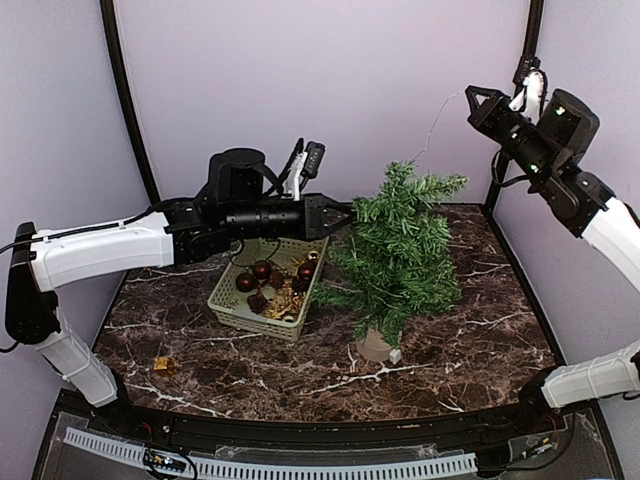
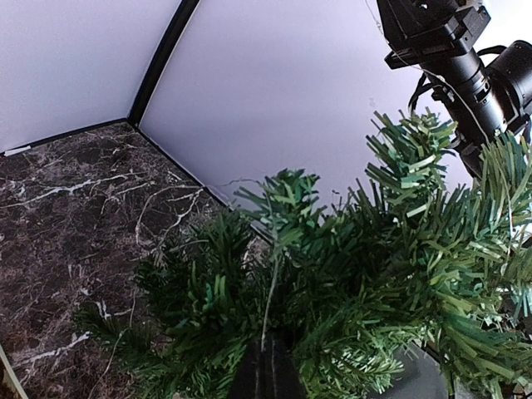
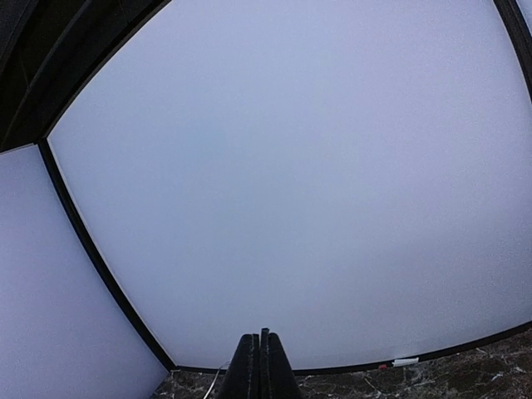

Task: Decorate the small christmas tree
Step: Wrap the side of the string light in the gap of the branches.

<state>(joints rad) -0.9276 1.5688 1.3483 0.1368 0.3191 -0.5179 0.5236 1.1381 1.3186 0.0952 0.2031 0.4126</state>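
Both arms, left and right, wear smooth white shells on their long links, with black joints between. Black cables loop near each wrist. The left tool and right tool are black, tapering wedges.

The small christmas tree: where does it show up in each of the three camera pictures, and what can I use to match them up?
Top external: the small christmas tree stands upright, right of centre.
Left wrist: its branches fill the lower right, seen close up.
Right wrist: not in it.
Shared landmark: the dark marble tabletop, which shows in all three views.
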